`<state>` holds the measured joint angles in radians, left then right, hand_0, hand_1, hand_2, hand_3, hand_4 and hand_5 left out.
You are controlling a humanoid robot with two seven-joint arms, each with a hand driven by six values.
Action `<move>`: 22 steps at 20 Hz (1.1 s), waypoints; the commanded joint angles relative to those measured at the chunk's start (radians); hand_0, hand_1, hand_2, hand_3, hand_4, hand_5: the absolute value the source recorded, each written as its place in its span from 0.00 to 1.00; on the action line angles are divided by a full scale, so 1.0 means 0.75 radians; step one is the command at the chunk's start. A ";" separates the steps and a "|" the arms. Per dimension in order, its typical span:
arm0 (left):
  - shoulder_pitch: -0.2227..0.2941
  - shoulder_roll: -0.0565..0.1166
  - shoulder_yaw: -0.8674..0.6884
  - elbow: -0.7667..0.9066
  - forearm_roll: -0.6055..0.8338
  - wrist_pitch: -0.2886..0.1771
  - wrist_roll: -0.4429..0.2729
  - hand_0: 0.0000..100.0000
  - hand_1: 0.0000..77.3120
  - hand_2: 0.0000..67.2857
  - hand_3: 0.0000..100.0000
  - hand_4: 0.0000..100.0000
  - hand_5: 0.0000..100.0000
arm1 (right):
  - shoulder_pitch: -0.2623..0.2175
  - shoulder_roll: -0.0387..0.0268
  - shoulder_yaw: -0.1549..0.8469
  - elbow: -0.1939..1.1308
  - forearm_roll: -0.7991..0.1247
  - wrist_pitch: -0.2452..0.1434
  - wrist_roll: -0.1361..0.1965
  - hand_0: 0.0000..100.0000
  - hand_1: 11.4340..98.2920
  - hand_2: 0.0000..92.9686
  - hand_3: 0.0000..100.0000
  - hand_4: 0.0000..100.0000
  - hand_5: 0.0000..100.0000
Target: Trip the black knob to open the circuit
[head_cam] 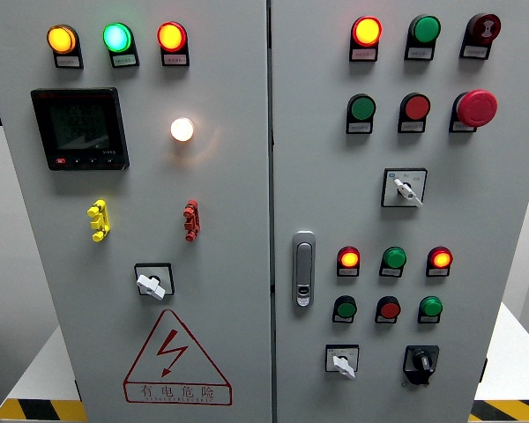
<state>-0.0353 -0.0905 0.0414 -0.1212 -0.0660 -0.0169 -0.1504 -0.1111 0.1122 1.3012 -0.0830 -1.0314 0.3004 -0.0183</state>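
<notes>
Head view of a grey steel cabinet with two doors, before any contact is made. The black knob [420, 360], a ridged plastic rotary selector on a square black base, is set at the lower right of the right door, just right of a white selector [342, 361] and well below the door latch [304, 269]. It is probably placed low for easy reach. Round, glossy domed lamps [349, 258] are ranked above it. Neither robot hand is in view, so finger state cannot be told. The knob appears not yet tripped.
</notes>
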 commanded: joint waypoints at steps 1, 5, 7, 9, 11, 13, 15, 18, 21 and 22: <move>0.000 0.000 0.000 0.000 0.000 0.000 0.000 0.00 0.04 0.19 0.21 0.07 0.02 | 0.035 -0.0105 0.083 -0.008 -0.058 0.023 0.000 0.68 0.22 0.05 0.12 0.03 0.12; 0.000 0.000 0.000 0.000 0.000 0.000 0.000 0.00 0.04 0.19 0.21 0.07 0.02 | 0.038 -0.0146 0.181 0.080 -0.140 0.023 0.002 0.68 0.22 0.05 0.13 0.03 0.12; 0.000 0.000 0.000 0.000 0.000 0.000 0.000 0.00 0.04 0.19 0.21 0.07 0.02 | 0.040 0.0037 0.385 0.184 -0.332 0.025 0.000 0.67 0.22 0.05 0.13 0.03 0.12; 0.000 0.000 0.000 0.000 0.000 0.000 0.000 0.00 0.04 0.19 0.21 0.07 0.02 | 0.040 0.0099 0.429 0.300 -0.437 0.017 0.014 0.67 0.23 0.05 0.13 0.03 0.12; 0.000 0.000 0.000 0.000 0.000 0.000 0.000 0.00 0.04 0.19 0.21 0.07 0.02 | 0.040 0.0099 0.470 0.419 -0.433 0.011 0.022 0.67 0.24 0.05 0.14 0.04 0.12; 0.000 0.000 0.000 0.000 0.000 0.000 0.002 0.00 0.04 0.19 0.21 0.07 0.02 | 0.021 0.0120 0.531 0.607 -0.433 0.011 0.045 0.67 0.24 0.05 0.15 0.05 0.14; 0.000 0.000 0.000 0.000 0.000 0.000 0.000 0.00 0.04 0.19 0.21 0.07 0.02 | 0.001 0.0120 0.543 0.785 -0.433 0.006 0.059 0.66 0.26 0.05 0.17 0.07 0.16; 0.000 0.000 0.000 0.000 0.000 0.000 0.000 0.00 0.04 0.19 0.21 0.07 0.02 | -0.070 0.0100 0.546 1.122 -0.431 -0.040 0.057 0.65 0.30 0.05 0.19 0.08 0.19; 0.000 0.000 0.000 0.000 0.000 0.000 0.002 0.00 0.04 0.19 0.21 0.07 0.02 | -0.144 0.0099 0.525 1.411 -0.433 -0.065 0.055 0.66 0.32 0.05 0.22 0.11 0.24; 0.000 0.000 0.000 0.000 0.000 0.000 0.000 0.00 0.04 0.19 0.21 0.07 0.02 | -0.171 0.0059 0.517 1.478 -0.433 -0.083 0.055 0.67 0.32 0.05 0.22 0.12 0.25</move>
<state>-0.0353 -0.0905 0.0413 -0.1212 -0.0660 -0.0169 -0.1498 -0.2108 0.1186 1.6977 0.9324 -1.3546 0.2539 0.0237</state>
